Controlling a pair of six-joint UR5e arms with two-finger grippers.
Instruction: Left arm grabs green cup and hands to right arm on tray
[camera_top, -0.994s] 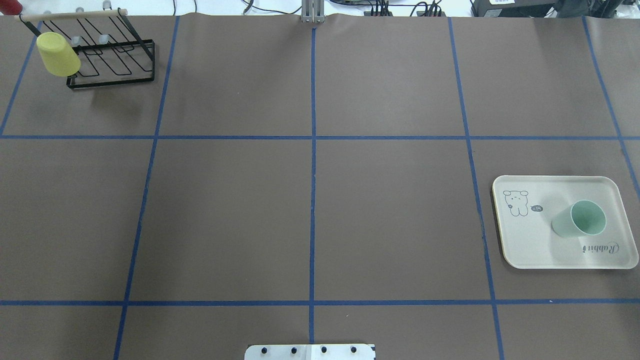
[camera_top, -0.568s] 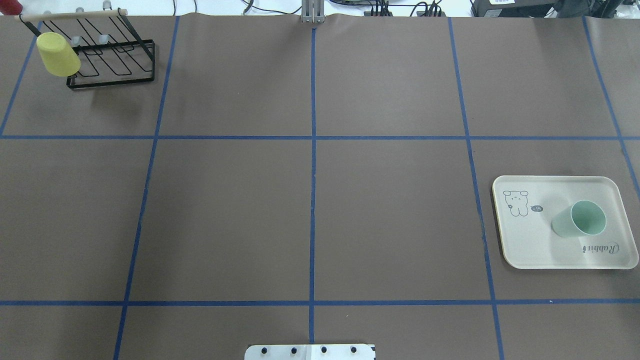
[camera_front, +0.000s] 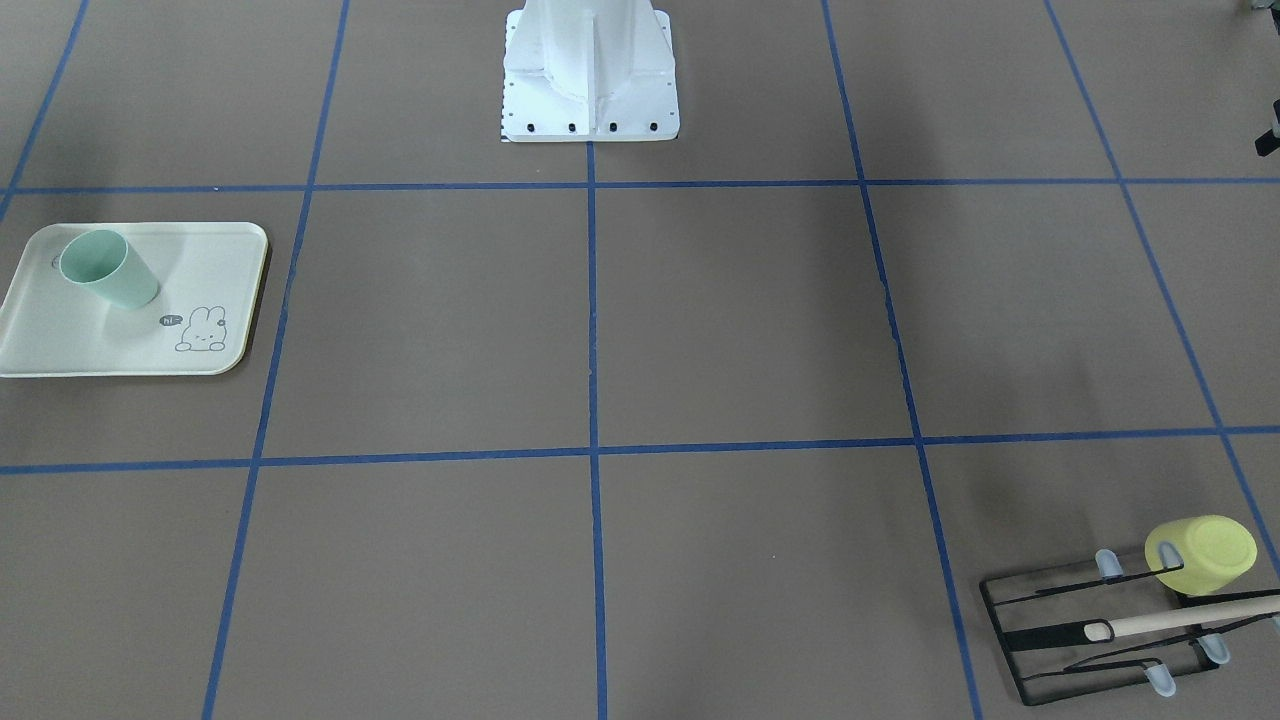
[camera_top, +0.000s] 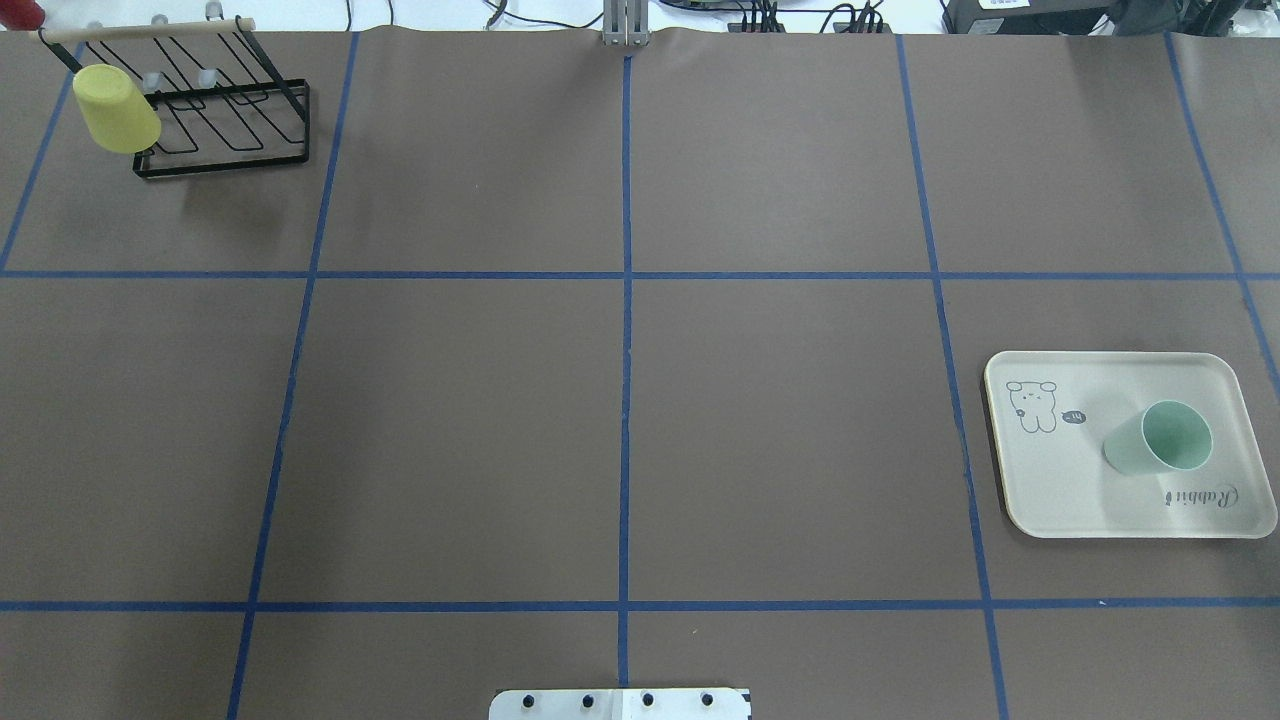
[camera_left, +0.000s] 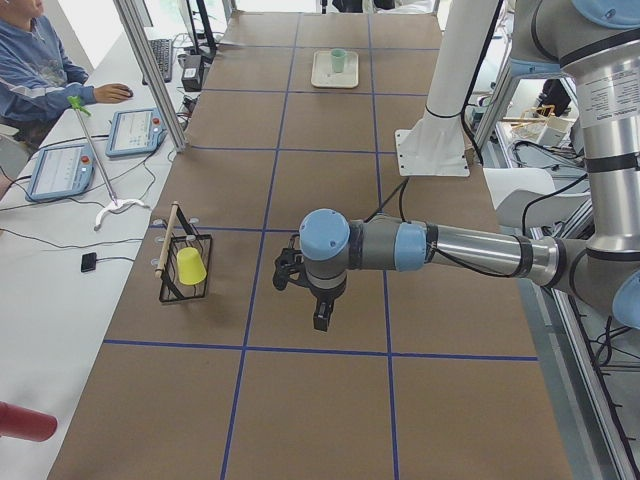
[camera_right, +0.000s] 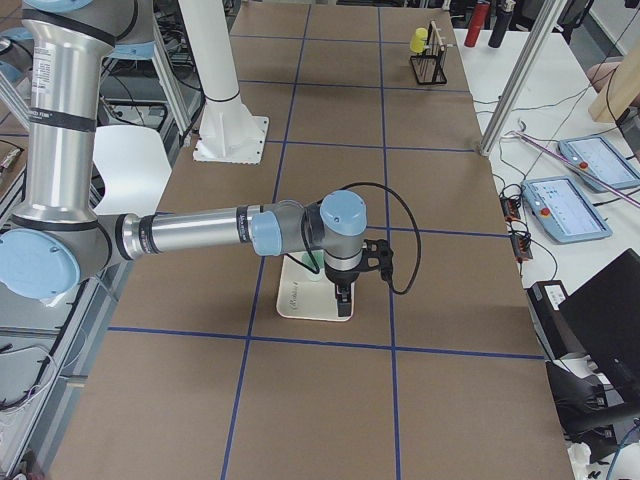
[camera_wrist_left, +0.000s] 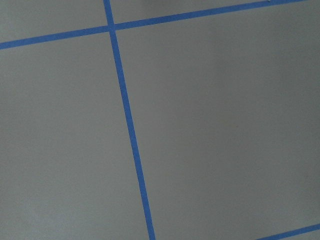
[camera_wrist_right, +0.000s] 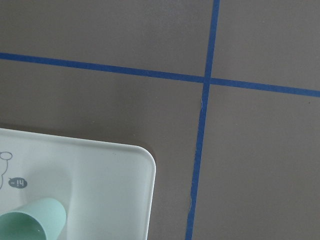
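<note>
We find the small, pale mint-green plastic cup (camera_top: 1158, 438) standing upright, mouth up, on the flat cream-white rectangular tray (camera_top: 1050, 490) with rounded corners, close to its "Rabbit" script. Nothing touches it, and we judge the step in hand the right gripper's descent to pick it up. The black two-finger right gripper (camera_right: 343, 296) hangs in the air near the tray. To grasp well, we would lower it straight down before closing it, because the smooth, light, tapered cup looks easy to tip and the slick tray would give it little hold. The left gripper (camera_left: 319, 318) hangs over the matte brown paper table cover (camera_top: 780, 430), well apart from the cup. Both grippers show only in the side views, so we cannot tell how wide either one stands. A yellow-green plastic cup (camera_top: 117, 108) sits upended on the black wire rack (camera_top: 240, 160) at the far corner.
</note>
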